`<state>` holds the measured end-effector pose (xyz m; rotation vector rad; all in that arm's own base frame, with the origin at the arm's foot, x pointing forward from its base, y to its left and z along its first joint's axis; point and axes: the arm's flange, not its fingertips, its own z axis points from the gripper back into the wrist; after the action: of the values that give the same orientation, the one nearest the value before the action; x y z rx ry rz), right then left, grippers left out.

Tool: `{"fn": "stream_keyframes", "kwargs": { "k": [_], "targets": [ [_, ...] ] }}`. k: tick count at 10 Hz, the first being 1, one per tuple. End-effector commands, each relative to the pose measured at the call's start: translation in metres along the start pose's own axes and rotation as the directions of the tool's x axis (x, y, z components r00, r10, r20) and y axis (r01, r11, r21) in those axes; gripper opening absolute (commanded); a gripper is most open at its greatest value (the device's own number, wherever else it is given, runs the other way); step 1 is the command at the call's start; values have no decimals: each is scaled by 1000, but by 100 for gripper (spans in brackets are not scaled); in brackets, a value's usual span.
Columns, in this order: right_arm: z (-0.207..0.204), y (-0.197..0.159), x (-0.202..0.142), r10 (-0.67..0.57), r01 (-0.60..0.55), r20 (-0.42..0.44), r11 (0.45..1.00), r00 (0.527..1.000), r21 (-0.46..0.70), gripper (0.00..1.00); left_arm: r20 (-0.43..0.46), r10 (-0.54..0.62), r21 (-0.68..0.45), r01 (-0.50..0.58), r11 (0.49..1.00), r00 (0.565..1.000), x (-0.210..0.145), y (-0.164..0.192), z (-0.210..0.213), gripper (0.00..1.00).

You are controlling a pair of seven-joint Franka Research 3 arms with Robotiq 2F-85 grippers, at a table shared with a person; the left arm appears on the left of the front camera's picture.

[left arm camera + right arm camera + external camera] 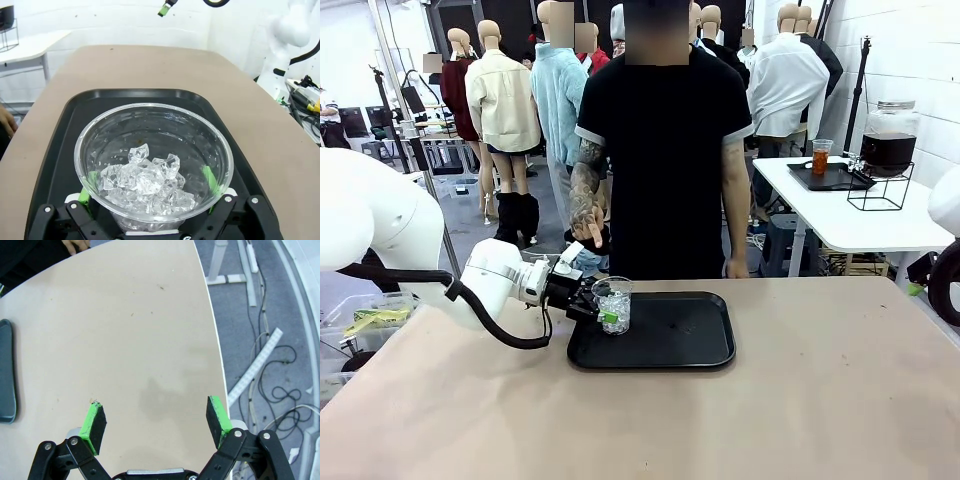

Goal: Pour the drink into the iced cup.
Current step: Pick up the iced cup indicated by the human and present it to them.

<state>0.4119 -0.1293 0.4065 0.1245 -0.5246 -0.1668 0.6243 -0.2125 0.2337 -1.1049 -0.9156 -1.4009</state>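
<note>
Looking first at the left gripper (151,182), we find its green pads (210,179) spread wide, one on each side of the clear cup (613,298). Whether they touch its wall or stand just off it we cannot tell (the flared rim hangs over them). The cup stands upright on the left part of a black tray (680,340), holding a heap of ice (145,180) and, as far as we can see, no liquid. A person's hand (588,215) hangs just behind that arm's wrist.

Over on our other side, the right gripper (156,422) has its fingers (95,426) spread with nothing between them, above bare table (125,330) near its edge.

The drink (888,150) is well apart from all this, on a white side table (920,225) behind the person. It looks dark in a big glass jar (892,115) and orange-red in a small cup (820,158) beside it.

We judge the pour not yet begun, and several things could spoil it. The clear cup looks thin, so a hard squeeze may buckle it and push ice over the rim. Pads closing off-centre may shove it across the smooth tray. A fast stream hitting the ice heap could splash onto the pads and tray. With the hand so near the wrist, any sudden arm move risks a bump.
</note>
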Motion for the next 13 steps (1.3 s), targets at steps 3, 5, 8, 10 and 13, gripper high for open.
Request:
{"fn": "stream_keyframes", "kwargs": {
  "k": [3, 5, 8, 10, 13],
  "targets": [
    [0, 4, -4, -18, 18, 10, 1000, 1000, -12, 100, 23, -20, -20, 20, 1000, 1000, 1, 3, 0, 80],
    [0, 4, -4, -18, 18, 10, 1000, 1000, -12, 100, 28, -17, -18, 18, 1000, 999, 2, 3, 0, 80],
    [0, 4, -4, -18, 18, 10, 1000, 1000, -12, 100, 28, -15, -12, 15, 1000, 999, 2, 3, 2, 80],
    [0, 4, -4, -18, 18, 10, 1000, 1000, -12, 100, 22, -10, -20, 10, 1000, 1000, 2, 2, 4, 71],
    [0, 4, -4, -18, 18, 10, 1000, 1000, -12, 100, 18, -13, -18, 13, 1000, 1000, 4, 1, 5, 71]
  ]
}}
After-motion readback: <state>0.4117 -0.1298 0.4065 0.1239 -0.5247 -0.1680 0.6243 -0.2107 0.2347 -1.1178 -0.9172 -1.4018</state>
